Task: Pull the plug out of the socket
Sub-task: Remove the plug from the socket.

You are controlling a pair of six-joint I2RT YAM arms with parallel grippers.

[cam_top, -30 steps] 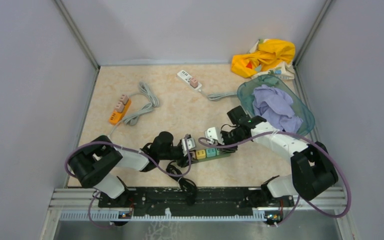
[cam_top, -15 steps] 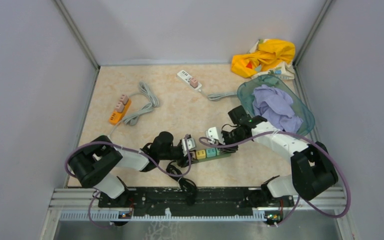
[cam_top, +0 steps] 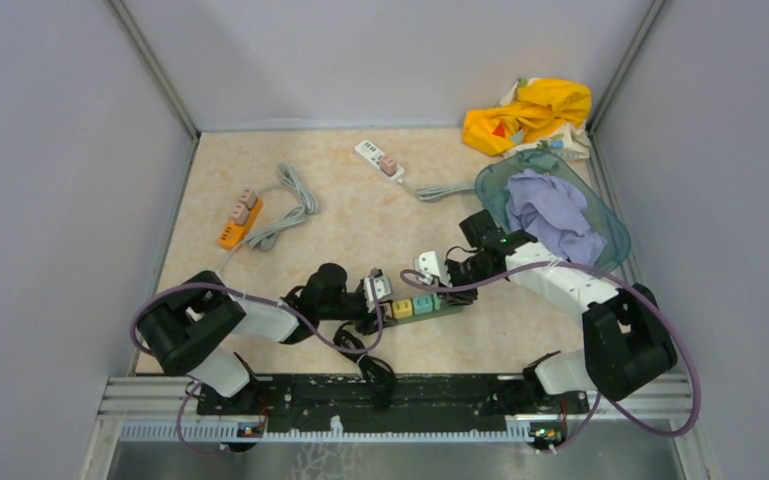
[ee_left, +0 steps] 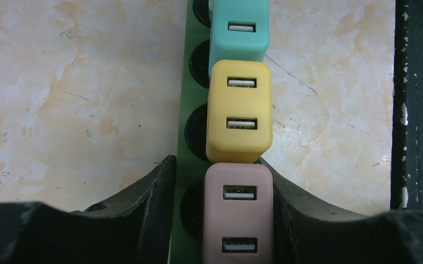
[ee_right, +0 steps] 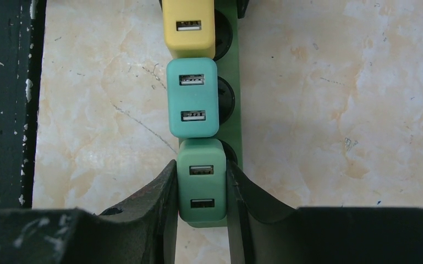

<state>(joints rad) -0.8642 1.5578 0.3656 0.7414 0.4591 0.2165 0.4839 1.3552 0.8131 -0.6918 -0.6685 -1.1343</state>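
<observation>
A green power strip point(cam_top: 415, 308) lies near the table's front edge with a row of USB plugs in its sockets. In the left wrist view the row runs pink plug point(ee_left: 237, 214), yellow plug point(ee_left: 239, 113), teal plug point(ee_left: 239, 30). My left gripper point(ee_left: 219, 176) is shut across the strip point(ee_left: 182, 165) at the pink plug, one finger on the strip's edge and the other on the plug's side. At the strip's other end my right gripper point(ee_right: 201, 190) is shut on the green plug point(ee_right: 201, 165), next to the teal plug point(ee_right: 192, 99). The green plug still looks seated on the strip point(ee_right: 235, 82).
An orange power strip point(cam_top: 238, 220) with a grey cable lies at the back left. A white strip point(cam_top: 378, 158) lies at the back centre. A teal basket point(cam_top: 495, 190) of purple cloth and a yellow cloth point(cam_top: 530, 112) are at the back right. The black base rail point(cam_top: 380, 395) runs close in front.
My right wrist has shifted very slightly to the right. Both grips and the strip look the same.
</observation>
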